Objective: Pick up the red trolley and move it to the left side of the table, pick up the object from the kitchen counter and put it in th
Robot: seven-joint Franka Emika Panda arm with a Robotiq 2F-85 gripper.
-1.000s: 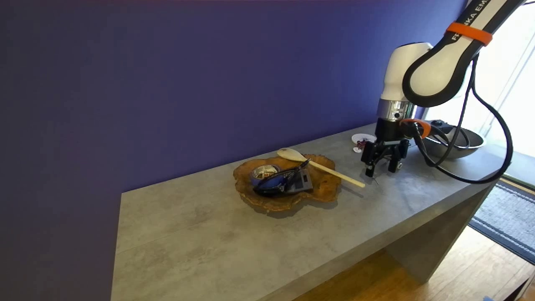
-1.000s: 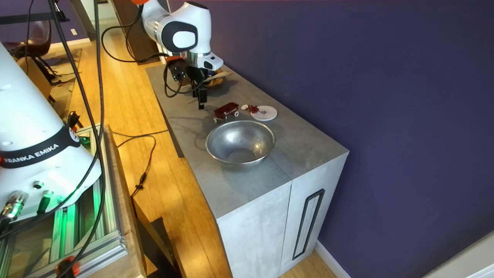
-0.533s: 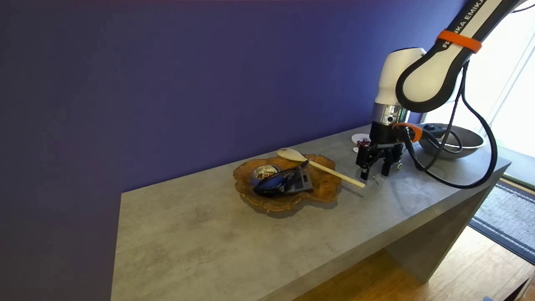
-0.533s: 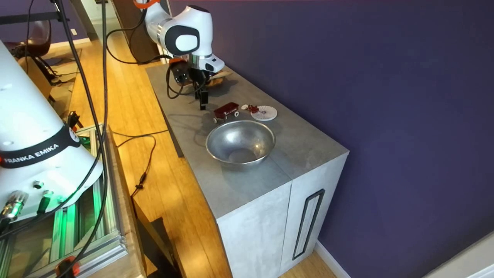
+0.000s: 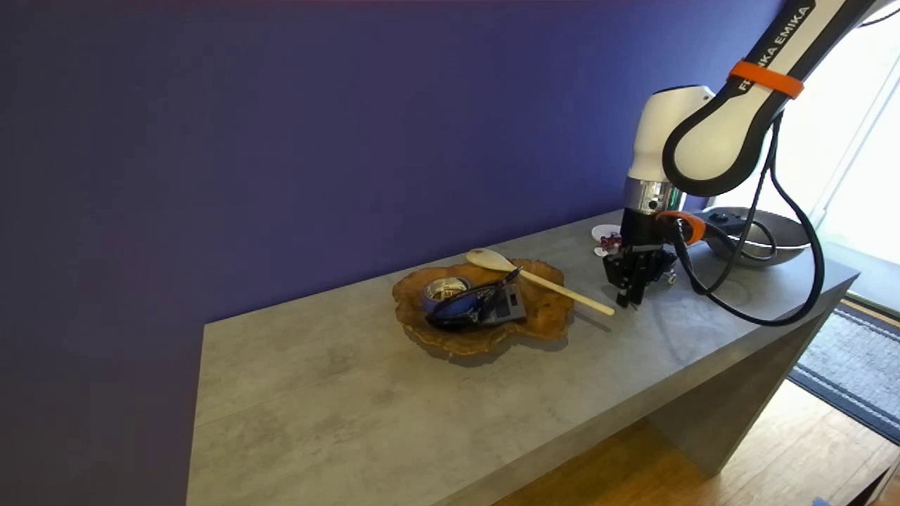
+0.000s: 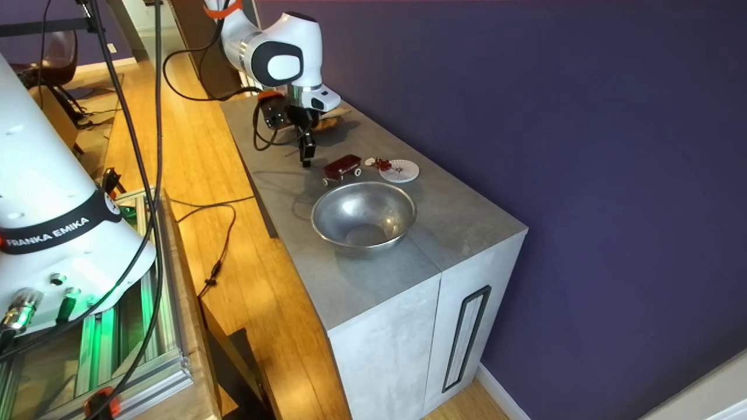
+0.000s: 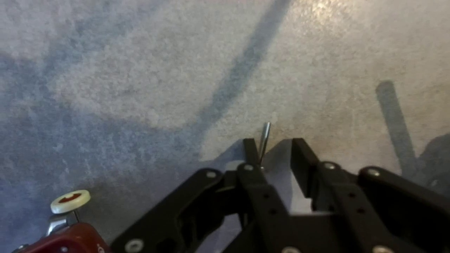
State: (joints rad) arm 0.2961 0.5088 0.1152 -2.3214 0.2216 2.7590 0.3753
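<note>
1 gripper (image 7: 274, 146) is held pointing down, low over 1 long grey table (image 5: 316, 407). Its 2 fingers (image 7: 299, 151) are parted by a narrow gap, & in the wrist view 1 thin metal rod (image 7: 264, 142) is seen btwn the tips, nearer to 1 finger than to the other; whether it's touched can't be told.

1 red trolley (image 6: 342, 167) is set on the table, just beside the gripper & apart from the fingers; at least 2 white wheels (image 6: 358, 172) can be counted. In the wrist view it's cut off by the lower-left corner, w/ 1 wheel shown; in an exterior view most of it is blocked by the gripper.

Near the trolley, 1 steel bowl (image 6: 365, 233) is placed, seen in both exterior views. Also nearby: 1 white dish (image 6: 402, 171), w/ 1 sm. dark red item (image 6: 382, 164) at its edge & 1 sm. white disc (image 6: 370, 161) next to that.

Farther along the table, 1 wavy-edged wooden tray (image 5: 552, 316) is loaded w/ 1 tape roll (image 5: 458, 305), 1 grey calculator-type item (image 5: 508, 308), 1 tangled black item (image 5: 457, 321) (details unclear) & 1 wooden spoon (image 5: 538, 280), its handle extended past the tray's edge.

On 1 white-&-black robot arm (image 5: 710, 144), 2 orange patches (image 5: 766, 79) can be seen, & 1 dark handle (image 6: 467, 338) is fixed to the table's end face.
</note>
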